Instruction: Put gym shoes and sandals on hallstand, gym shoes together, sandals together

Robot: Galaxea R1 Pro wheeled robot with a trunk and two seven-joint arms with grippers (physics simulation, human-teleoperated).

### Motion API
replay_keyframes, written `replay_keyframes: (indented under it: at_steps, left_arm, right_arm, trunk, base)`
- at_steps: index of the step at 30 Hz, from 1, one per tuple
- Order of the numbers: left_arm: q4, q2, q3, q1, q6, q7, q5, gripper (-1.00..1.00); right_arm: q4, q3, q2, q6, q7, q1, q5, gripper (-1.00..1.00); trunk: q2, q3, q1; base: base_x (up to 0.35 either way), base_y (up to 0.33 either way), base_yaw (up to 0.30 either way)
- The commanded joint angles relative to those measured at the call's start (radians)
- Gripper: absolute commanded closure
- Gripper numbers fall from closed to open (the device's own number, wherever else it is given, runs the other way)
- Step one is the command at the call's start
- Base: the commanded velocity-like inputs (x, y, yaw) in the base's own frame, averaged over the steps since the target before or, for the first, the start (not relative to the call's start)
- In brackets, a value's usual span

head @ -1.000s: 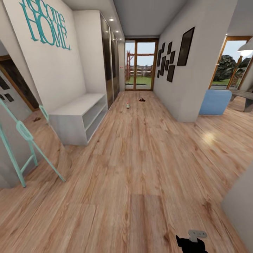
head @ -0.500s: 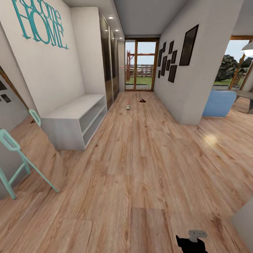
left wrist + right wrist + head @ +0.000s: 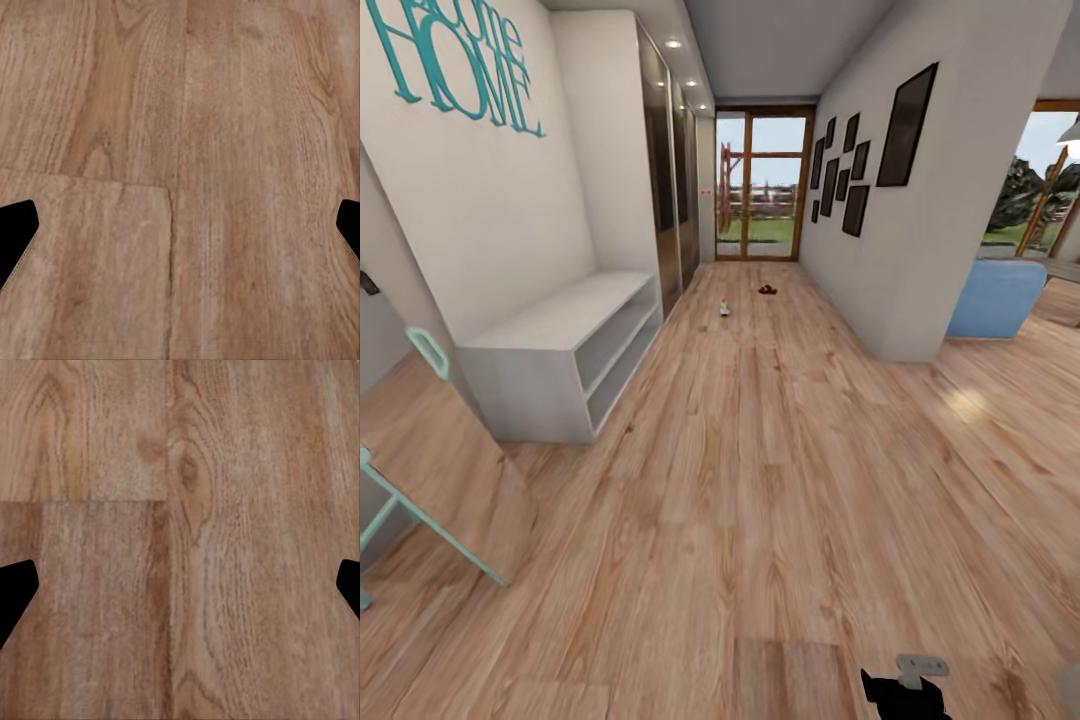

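shoes are not yet in reach; inspection runs near to far.

nearest: the corridor floor [image 3: 760,480], wood-grain planks. left gripper [image 3: 180,232] and right gripper [image 3: 180,592] both hang over bare planks in their wrist views, dark fingertips spread to the frame edges, wide apart, nothing between them. a dark part of the robot with a grey bracket [image 3: 908,685] sits at the head view's lower edge.

left foreground: a teal folding frame [image 3: 400,500] against the wall. beyond it, a plain white two-shelf bench [image 3: 560,350] under teal "home" lettering [image 3: 460,60]; it has no upper shelves, but it is judged to be the hallstand.

far: one gym shoe [image 3: 725,305] stands on the floor mid-corridor, white with a red accent, too small to tell more. a dark brown sandal [image 3: 766,290] lies near it, toward the glass door [image 3: 760,185]. whether either is a single item or a pair cannot be told.

change noted: against the earlier head views, the bench and teal frame have slid left and lower and the framed pictures [image 3: 860,160] loom larger. the whole picture shifted, so the robot has advanced. judgement: approach phase, no item collected, further driving needed.
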Motion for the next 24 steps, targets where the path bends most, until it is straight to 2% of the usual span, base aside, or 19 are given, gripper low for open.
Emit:
replay_keyframes:
  at_steps: [1, 24]
  left_arm:
    - [0.001, 0.000, 0.009, -0.001, -0.005, -0.003, -0.011, -1.00]
    - [0.001, 0.000, 0.009, -0.001, -0.005, -0.003, -0.011, -1.00]
  right_arm:
    - [0.001, -0.008, 0.000, -0.004, 0.006, -0.001, 0.001, -1.00]
    - [0.001, -0.008, 0.000, -0.004, 0.006, -0.001, 0.001, -1.00]
  trunk:
    - [0.000, -0.001, 0.000]
    - [0.000, -0.001, 0.000]
  base:
    - [0.337, -0.025, 0.000]
    - [0.336, -0.078, 0.000]
